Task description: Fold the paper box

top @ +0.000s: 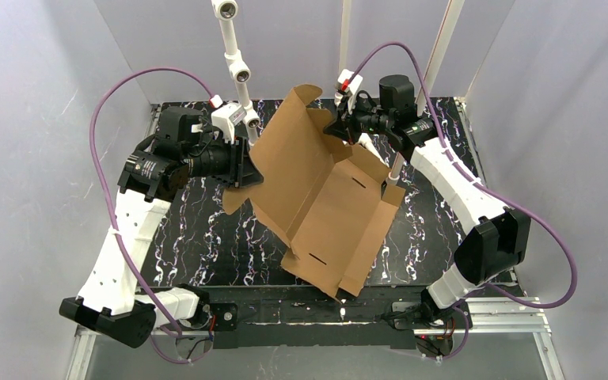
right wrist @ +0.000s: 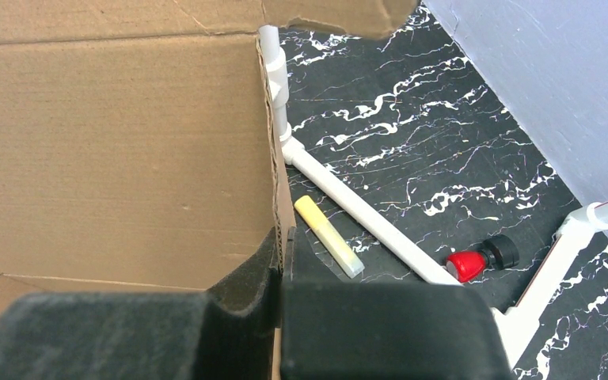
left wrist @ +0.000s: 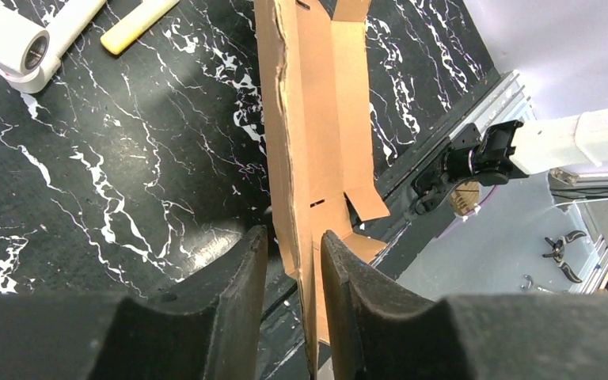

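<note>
**Box held up, 2 claws on it**

Paper box is half-unfolded and tilted. Its near corner is down by the table's front edge and its far flap is raised. Left gripper is slightly parted, straddling a box panel edge, with a gap on 1 side. Right gripper is pinched tight on a far wall. Behind lie a yellow stick and a white pipe.

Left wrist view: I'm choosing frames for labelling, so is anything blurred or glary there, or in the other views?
Left wrist: left pincer soft, paper box sharp, sheen on table. Right wrist: right pincer blurred, cardboard grain crisp. Top external: even light, sharp.
</note>
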Robot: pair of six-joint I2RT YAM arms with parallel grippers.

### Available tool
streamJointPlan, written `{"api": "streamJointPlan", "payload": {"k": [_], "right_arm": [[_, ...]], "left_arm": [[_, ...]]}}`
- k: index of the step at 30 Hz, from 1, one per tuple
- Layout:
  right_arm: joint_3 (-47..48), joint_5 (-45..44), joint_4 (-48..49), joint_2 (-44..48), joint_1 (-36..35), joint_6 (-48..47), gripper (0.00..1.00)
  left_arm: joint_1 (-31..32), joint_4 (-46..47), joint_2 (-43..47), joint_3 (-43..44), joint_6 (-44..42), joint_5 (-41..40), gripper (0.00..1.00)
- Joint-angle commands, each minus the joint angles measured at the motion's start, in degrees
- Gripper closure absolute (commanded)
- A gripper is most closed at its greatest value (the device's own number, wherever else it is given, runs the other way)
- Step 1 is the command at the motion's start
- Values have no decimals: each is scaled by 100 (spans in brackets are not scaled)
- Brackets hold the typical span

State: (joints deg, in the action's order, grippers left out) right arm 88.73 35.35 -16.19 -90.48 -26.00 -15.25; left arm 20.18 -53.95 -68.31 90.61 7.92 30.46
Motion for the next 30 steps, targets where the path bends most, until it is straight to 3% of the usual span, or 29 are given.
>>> {"api": "streamJointPlan", "payload": {"k": [1,4,9,14,18,27,30], "right_arm": [[246,156,230,65,-19,14,99],[227,156,238,70,-19,13,99],[194,139,253,74,-19,13,99],[180,103,256,74,-19,4,99],[201,94,261,58,-19,10,99],[556,531,107,-86,-81,-38,98],[846,804,-280,-143,-198,-426,73]], "left_arm": [[-76,85,168,105,24,99,68],[-146,211,207,76,138,220,63],[-274,343,188,22,354,548,64],[-326,355,139,1,404,747,76],[-346,250,75,10,283,914,99],[-354,138,147,162,-542,541,100],[-357,268,307,309,-846,362,100]]}}
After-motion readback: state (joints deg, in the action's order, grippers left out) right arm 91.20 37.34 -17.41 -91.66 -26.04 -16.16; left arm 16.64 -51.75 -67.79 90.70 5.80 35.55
